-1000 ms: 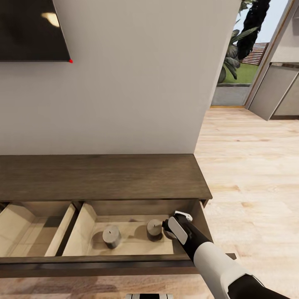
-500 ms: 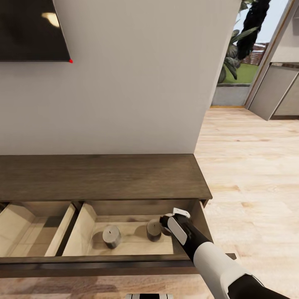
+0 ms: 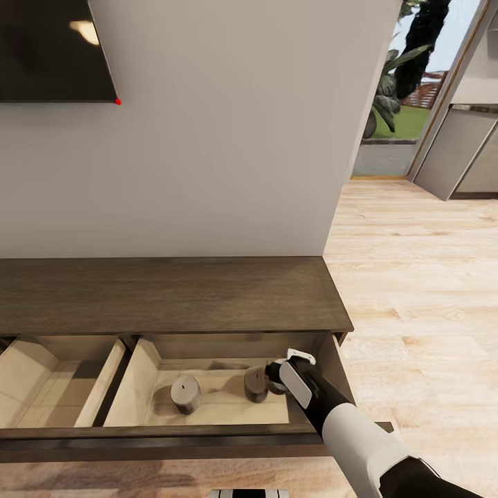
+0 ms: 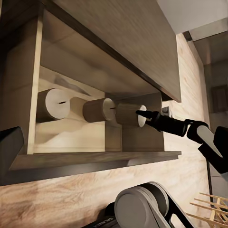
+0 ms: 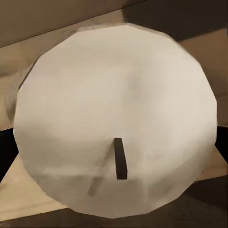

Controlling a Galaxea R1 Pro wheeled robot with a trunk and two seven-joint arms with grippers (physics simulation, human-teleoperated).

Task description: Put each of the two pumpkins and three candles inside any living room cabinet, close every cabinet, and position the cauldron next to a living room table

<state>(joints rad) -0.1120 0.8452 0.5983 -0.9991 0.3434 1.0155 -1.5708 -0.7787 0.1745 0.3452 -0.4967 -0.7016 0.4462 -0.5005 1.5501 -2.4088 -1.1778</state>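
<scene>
The dark brown cabinet (image 3: 173,294) has its drawers pulled out, showing pale insides. Two grey-beige candles (image 3: 185,393) (image 3: 256,384) stand in the right drawer (image 3: 207,408). A third candle (image 4: 130,115) is right beside the second, with my right gripper (image 3: 278,377) shut on it from above. Up close its flat top and wick (image 5: 118,159) show between my dark fingers (image 5: 4,142). My left gripper (image 4: 114,152) hangs low in front of the drawer, open, with one dark finger (image 4: 9,149) at the edge. The pumpkins and the cauldron are out of view.
A second open drawer (image 3: 48,387) lies to the left, with a divider between. A dark TV (image 3: 55,48) hangs on the wall above. Light wood floor (image 3: 415,277) runs to the right toward a doorway with plants.
My right gripper has carried its candle a little left and deeper into the drawer, closer to the second candle. The other candles have not moved.
</scene>
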